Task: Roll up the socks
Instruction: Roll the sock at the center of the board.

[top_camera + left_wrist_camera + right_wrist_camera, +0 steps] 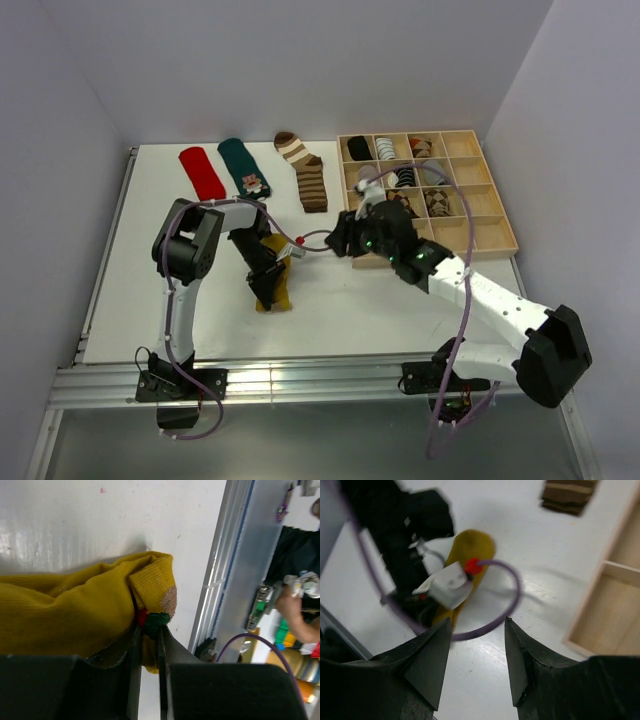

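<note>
Pinching one end of the yellow sock (70,610), the left tool (150,629) looks set to start rolling; the sock stretches away from its jaws along the desk (75,510). The right tool (474,655) hangs wide and empty, perhaps needed to steady the far end.

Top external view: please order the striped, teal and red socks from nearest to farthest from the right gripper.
From the right gripper:
1. Striped sock, just beyond it.
2. Teal sock, farther left.
3. Red sock, leftmost.

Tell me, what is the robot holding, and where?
The left claw pinches the mustard yellow fabric sock at one end; the right claw is open, holding nothing.
</note>
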Robot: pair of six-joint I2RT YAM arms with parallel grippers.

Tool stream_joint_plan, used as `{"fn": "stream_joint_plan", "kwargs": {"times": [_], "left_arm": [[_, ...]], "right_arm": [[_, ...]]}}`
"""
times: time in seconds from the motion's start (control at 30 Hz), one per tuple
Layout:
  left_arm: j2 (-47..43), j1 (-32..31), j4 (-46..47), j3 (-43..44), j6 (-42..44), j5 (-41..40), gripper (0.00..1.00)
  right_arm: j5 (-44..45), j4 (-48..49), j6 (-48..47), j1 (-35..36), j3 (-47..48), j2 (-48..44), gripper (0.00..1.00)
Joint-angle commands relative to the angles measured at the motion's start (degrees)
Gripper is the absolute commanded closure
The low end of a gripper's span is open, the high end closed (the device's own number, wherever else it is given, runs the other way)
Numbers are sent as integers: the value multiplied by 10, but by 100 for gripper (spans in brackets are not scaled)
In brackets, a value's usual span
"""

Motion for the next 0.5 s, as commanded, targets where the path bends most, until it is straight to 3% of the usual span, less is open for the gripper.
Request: {"fn": "stream_joint_plan", "kwargs": {"times": [0.0,0.03,0.17,0.47], "left_arm": [[33,6,-18,24,31,7,91],[36,10,-17,25,34,6,92],[52,15,-16,35,32,3,94],[76,28,-4,38,41,-4,97]], "right_arm": [[74,73,-94,114,-24,1,47],[74,83,-105,160,-31,5,47],[30,145,-133,229,-55,62,48],[25,158,-168,299,35,261,52]]}}
